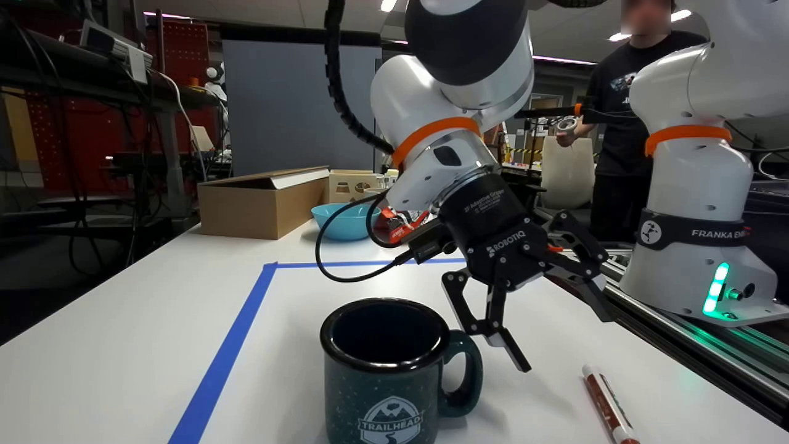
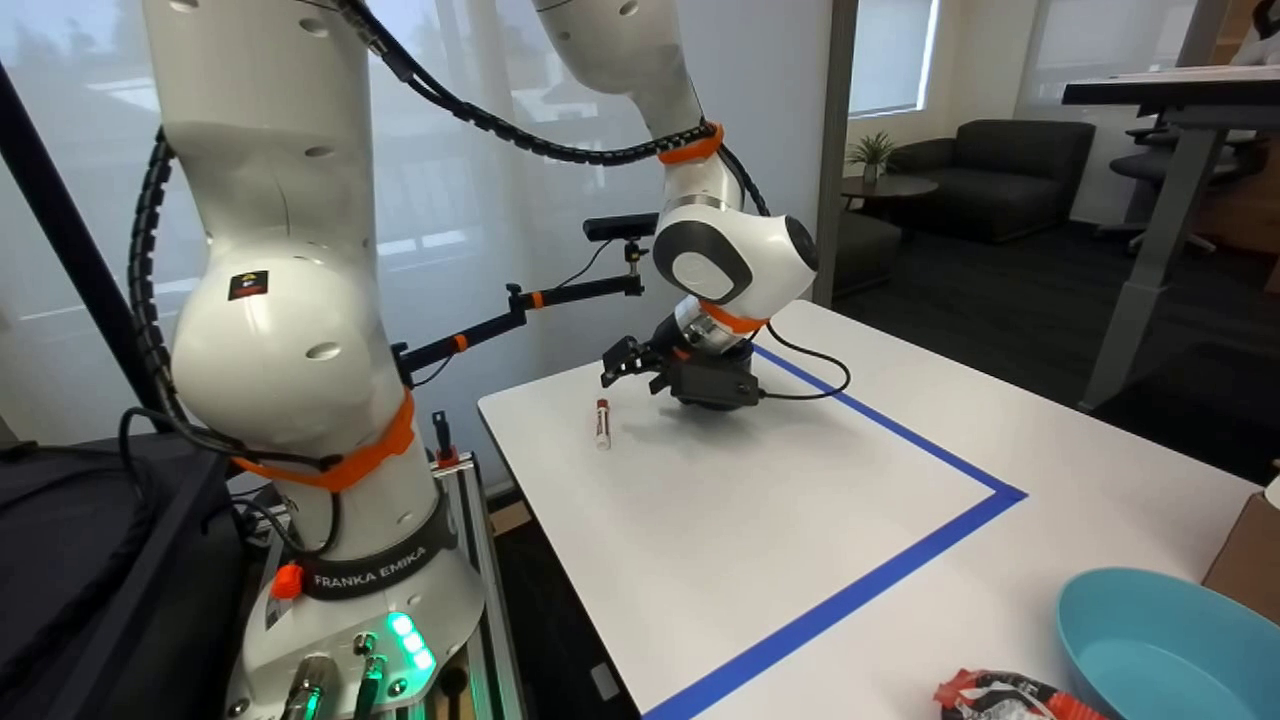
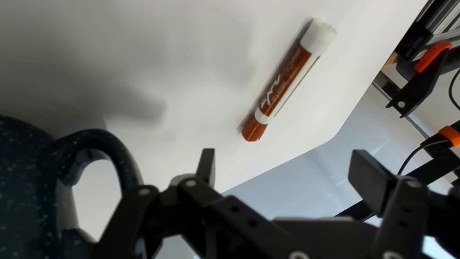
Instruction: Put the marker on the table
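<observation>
My claw [image 1: 567, 342] hangs tilted low over the white counter [image 1: 117, 345], its two fingers [image 3: 207, 167] spread wide, holding nothing between them. The marker [image 3: 284, 86] lies on its side on the counter, near my fingers but apart from them. In the wrist view its red-brown end points toward my claw, and its white end points away. In both exterior views it sits on the same side of the blue tape [image 2: 850, 605] as my base [image 1: 684, 274], which shows a green light [image 1: 716, 288].

Close by my claw stands a dark green speckled mug [image 1: 376, 394], upright, its black rim uppermost and its handle [image 1: 473, 376] reaching out on the side where the marker lies. TRAILHEAD is lettered on its front. One of my fingers is very near that handle; whether they touch, I cannot tell.

Past the tape, farther along the counter, a blue bowl [image 1: 345, 225] sits with a red-ended packet [image 2: 1010, 697] just beside it, and a cardboard box [image 1: 246, 209] with a raised flap stands near the bowl. In the background of an exterior view, a person [image 1: 629, 123] in a black shirt holds a pale round object [image 1: 566, 125] too small for me to make out.
</observation>
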Controlling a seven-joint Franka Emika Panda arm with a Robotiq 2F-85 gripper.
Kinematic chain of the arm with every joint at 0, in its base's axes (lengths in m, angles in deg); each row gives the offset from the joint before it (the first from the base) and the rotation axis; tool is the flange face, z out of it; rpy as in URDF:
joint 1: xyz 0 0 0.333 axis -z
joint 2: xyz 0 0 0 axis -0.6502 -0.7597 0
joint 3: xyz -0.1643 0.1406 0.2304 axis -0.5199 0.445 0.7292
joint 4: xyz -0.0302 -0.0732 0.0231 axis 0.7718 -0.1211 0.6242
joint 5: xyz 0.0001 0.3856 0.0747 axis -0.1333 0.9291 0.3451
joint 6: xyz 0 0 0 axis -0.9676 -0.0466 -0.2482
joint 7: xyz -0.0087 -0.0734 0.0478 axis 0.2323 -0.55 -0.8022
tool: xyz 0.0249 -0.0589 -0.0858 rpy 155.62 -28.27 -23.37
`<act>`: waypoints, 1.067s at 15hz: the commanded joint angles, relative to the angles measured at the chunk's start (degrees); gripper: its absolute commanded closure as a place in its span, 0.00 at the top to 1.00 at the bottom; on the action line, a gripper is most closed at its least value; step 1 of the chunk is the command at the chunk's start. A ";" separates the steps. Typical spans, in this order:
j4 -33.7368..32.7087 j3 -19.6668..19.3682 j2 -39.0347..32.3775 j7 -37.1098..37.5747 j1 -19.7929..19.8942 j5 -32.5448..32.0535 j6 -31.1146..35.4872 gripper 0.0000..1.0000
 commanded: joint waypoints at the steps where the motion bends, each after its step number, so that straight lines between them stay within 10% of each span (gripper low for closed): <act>1: -0.10 0.21 3.05 0.19 -0.55 0.40 -0.05 1.00; 16: 2.99 -2.13 22.31 13.26 -1.59 -4.22 -1.06 1.00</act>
